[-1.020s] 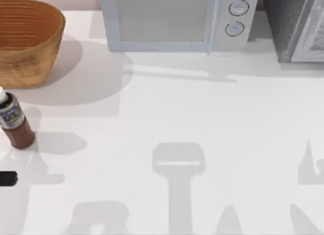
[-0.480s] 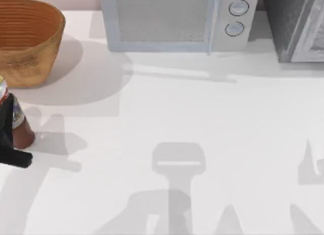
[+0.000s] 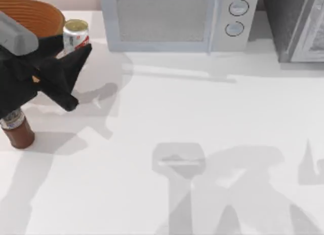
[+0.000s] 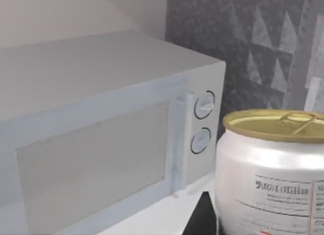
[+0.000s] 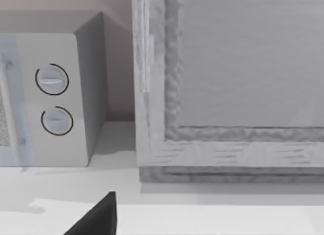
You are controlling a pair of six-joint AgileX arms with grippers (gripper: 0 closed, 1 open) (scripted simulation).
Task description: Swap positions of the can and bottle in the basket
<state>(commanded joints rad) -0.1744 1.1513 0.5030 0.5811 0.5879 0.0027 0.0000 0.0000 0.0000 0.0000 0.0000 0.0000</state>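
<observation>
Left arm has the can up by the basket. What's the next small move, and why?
Probably shift the left gripper leftward, bringing the can over the basket: it grips the can just outside the basket's right rim, while the bottle stands on the table.

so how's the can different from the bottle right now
The can is white with a red label and a gold top; the bottle is dark reddish-brown. The can is held up in the left gripper beside the basket; the bottle stands on the table, partly hidden by that arm. Both are upright and outside the basket.
</observation>
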